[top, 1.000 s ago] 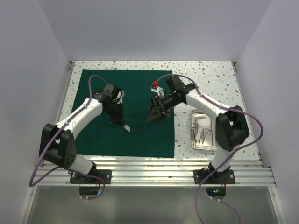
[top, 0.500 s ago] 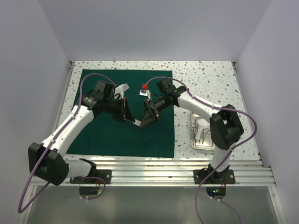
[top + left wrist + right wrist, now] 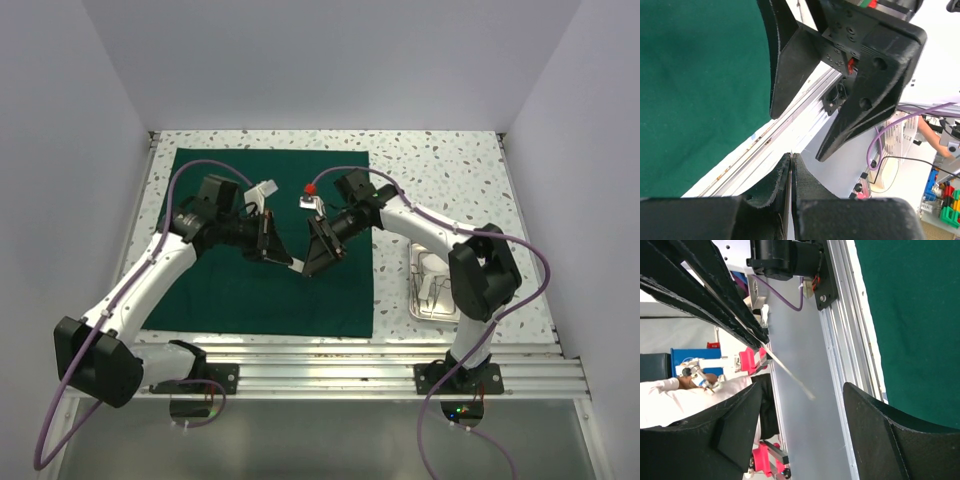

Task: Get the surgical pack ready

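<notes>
The dark green cloth [image 3: 230, 290] lies spread flat on the table. Above its right half my left gripper [image 3: 285, 260] is shut on a thin white piece, probably gauze [image 3: 297, 265], whose free end pokes toward the right gripper. In the left wrist view the left gripper [image 3: 791, 156] pinches the piece edge-on. My right gripper [image 3: 312, 262] faces it, open. In the right wrist view the white strip [image 3: 790, 375] ends between the right gripper's open fingers, untouched. The steel tray [image 3: 415, 300] at the right holds white gauze [image 3: 432, 265] and silvery instruments [image 3: 440, 292].
The aluminium rail [image 3: 330, 350] runs along the near table edge. White walls enclose the table on three sides. Bare speckled tabletop [image 3: 440, 170] shows behind and to the right of the cloth. The right gripper's black fingers [image 3: 865, 95] fill the upper part of the left wrist view.
My left arm swung right and turned, bringing the white piece up to the right gripper. The right gripper shifted left to meet it. Over the last half second both barely moved.
</notes>
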You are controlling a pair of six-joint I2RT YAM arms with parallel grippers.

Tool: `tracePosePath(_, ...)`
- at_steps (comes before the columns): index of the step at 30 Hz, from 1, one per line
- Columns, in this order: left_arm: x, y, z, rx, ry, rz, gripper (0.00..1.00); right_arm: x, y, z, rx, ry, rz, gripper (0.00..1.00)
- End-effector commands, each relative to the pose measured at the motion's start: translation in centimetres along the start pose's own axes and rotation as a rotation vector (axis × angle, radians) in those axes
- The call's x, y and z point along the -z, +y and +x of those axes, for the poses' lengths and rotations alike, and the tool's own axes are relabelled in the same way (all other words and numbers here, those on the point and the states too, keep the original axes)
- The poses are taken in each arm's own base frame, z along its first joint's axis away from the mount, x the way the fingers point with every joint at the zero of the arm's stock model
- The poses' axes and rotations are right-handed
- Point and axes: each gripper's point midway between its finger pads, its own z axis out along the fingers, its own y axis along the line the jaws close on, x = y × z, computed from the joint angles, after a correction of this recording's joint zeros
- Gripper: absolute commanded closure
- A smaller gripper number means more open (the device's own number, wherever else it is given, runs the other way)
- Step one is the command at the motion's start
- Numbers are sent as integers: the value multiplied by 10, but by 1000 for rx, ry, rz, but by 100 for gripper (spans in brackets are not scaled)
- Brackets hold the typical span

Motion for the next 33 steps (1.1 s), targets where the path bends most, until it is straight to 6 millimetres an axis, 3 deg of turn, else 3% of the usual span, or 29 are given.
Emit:
tracePosePath(1,7,-13,1,-49,-18,61,94,-1,11,1,39,11,-24,31)
tracePosePath(6,3,-13,0,-40,-19,77,94,-9,26,4,55,38,-75,36)
tracePosePath(9,2,-14,-1,-38,-22,87,94,-11,26,6,45,44,-88,45)
tracePosePath(13,-1,-11,-1,-40,-18,87,93,-12,26,5,38,44,-88,64)
tracePosePath(15,-2,-7,-1,-37,-21,69,86,-12,26,5,37,43,-79,86)
tracePosePath(17,0,-6,-4,-49,-34,52,76,-12,21,9,26,46,-59,100)
tracePosePath(18,1,-4,-7,-56,-52,35,62,-12,20,12,19,47,-55,100)
tracePosePath(23,1,1,-10,-74,-94,21,27,-10,21,24,7,60,-57,100)
tracePosePath(27,-7,-6,-5,-82,-85,121,20,-6,33,27,20,52,-98,100)
tracePosePath(33,-12,-26,-3,-138,-75,300,19,-4,45,24,41,44,-134,100)
